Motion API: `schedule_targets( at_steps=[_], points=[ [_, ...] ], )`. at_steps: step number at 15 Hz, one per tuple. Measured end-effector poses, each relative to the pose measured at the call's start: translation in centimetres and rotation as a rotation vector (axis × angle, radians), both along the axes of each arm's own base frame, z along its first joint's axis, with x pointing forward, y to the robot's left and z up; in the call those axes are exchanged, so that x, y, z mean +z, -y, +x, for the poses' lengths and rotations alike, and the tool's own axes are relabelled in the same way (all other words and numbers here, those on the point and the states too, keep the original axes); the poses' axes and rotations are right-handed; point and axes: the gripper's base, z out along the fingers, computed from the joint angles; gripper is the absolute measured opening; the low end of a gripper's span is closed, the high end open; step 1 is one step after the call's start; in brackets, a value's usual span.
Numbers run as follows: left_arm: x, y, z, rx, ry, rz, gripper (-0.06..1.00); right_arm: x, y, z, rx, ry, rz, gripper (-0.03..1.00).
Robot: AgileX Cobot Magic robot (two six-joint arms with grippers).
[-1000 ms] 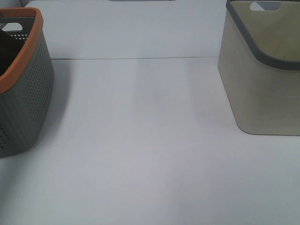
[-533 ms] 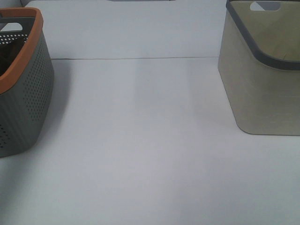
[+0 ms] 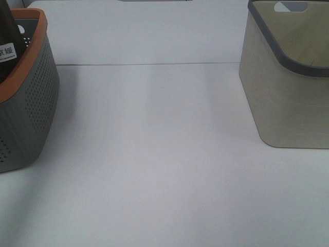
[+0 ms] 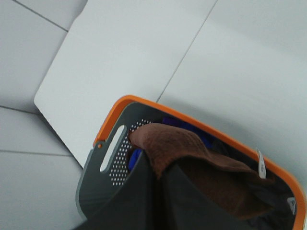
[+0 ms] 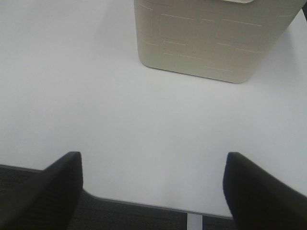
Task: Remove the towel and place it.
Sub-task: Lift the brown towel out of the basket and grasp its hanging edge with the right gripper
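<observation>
In the left wrist view my left gripper (image 4: 158, 173) is shut on a fold of the dark maroon-brown towel (image 4: 201, 158) and holds it up over the grey basket with an orange rim (image 4: 103, 143). The rest of the towel hangs into the basket, with its small white label (image 4: 260, 163) at the hem. A blue cloth (image 4: 135, 155) lies under it. In the exterior high view the dark towel with its white label hangs over that basket (image 3: 31, 103). My right gripper (image 5: 153, 191) is open and empty, low over the white table.
A beige basket with a grey rim (image 3: 288, 92) stands at the right back of the white table (image 3: 154, 154); it also shows in the right wrist view (image 5: 211, 43). A seam (image 3: 149, 64) crosses the table at the back.
The towel has risen in the exterior high view over the grey basket; a second ago it was lower there. Nothing else on the table has moved.
</observation>
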Motion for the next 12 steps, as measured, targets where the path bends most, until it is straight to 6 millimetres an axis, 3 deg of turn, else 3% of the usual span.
schedule_targets(
  at_steps=[5,7,12],
  points=[
    [1.1,1.9,-0.2,-0.065,0.061,-0.011,0.00,0.2,-0.2,0.0,0.012,0.011,0.020,0.70],
    [1.4,2.8,0.1,-0.088,0.086,-0.024,0.00,1.1,-0.8,0.0,0.062,0.072,0.068,0.70],
    [2.6,7.1,2.1,-0.198,0.136,-0.054,0.00,3.1,-2.6,3.8,0.261,0.112,0.128,0.70]
  ],
)
